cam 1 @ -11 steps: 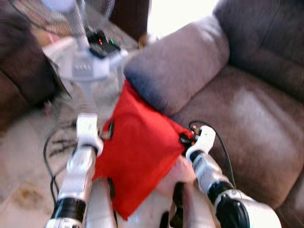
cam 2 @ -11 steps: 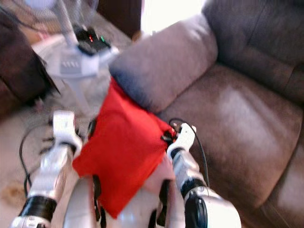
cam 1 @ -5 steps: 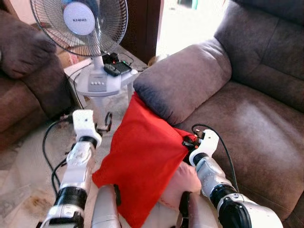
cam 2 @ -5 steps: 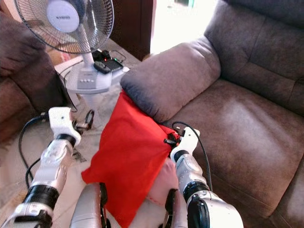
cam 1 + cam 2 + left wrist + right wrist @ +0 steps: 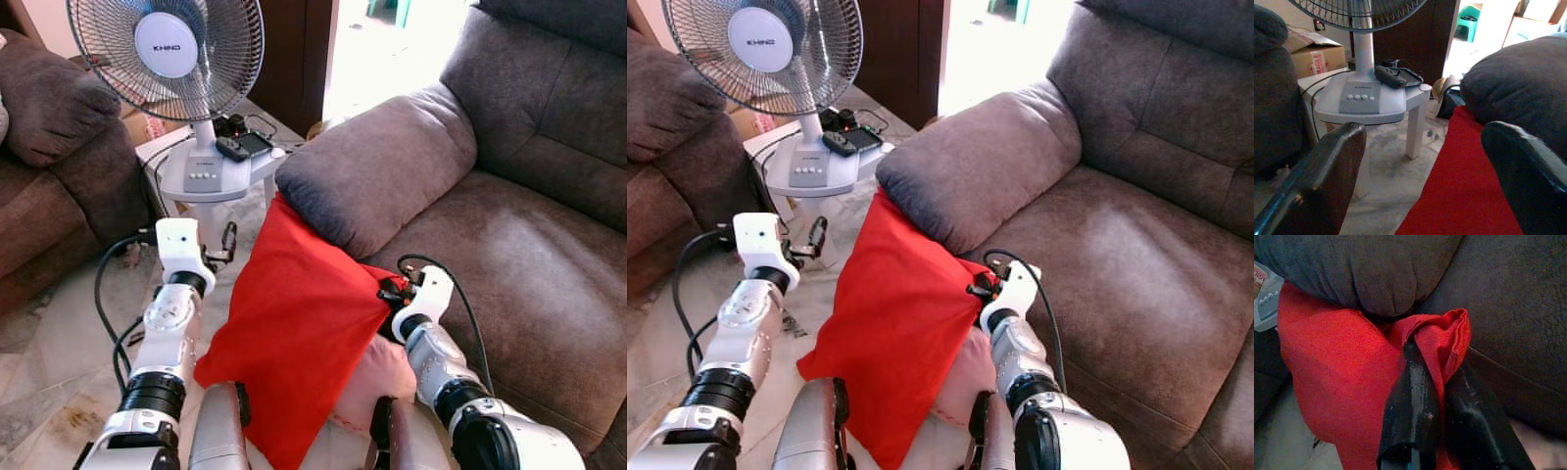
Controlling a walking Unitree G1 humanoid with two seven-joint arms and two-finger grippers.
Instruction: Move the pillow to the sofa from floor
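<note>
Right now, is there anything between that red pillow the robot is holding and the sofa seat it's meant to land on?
Yes: the brown sofa's padded grey-brown armrest bulges over the flat red fabric pillow, whose top edge is tucked beneath it. The right gripper pinches the pillow's corner right at the edge of the brown seat cushion.
</note>
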